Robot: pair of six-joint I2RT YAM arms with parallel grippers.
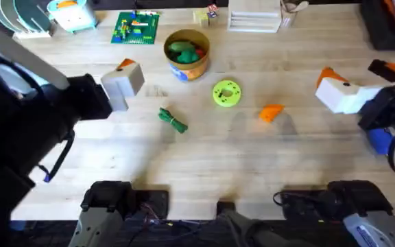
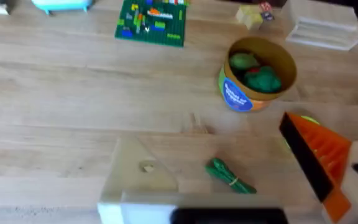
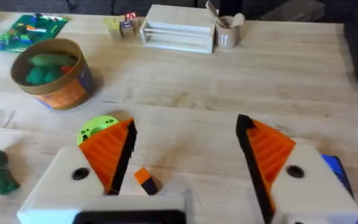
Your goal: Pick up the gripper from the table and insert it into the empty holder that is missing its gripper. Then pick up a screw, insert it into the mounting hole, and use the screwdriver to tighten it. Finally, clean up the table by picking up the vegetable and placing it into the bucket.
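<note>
The small orange gripper lies on the table right of centre; in the right wrist view this orange gripper sits ahead between my fingers. My right gripper is open, with both orange pads fitted. My left gripper is open too; one finger is the bare white holder with its mounting hole. The dark-green vegetable lies just ahead of it. The bucket stands behind. The blue screwdriver lies under my right arm.
A lime-green round disc rests between the bucket and the orange piece. The bucket holds green toy vegetables. A green brick plate, small blocks and a white rack line the far edge. Bare wood stretches along the table's front.
</note>
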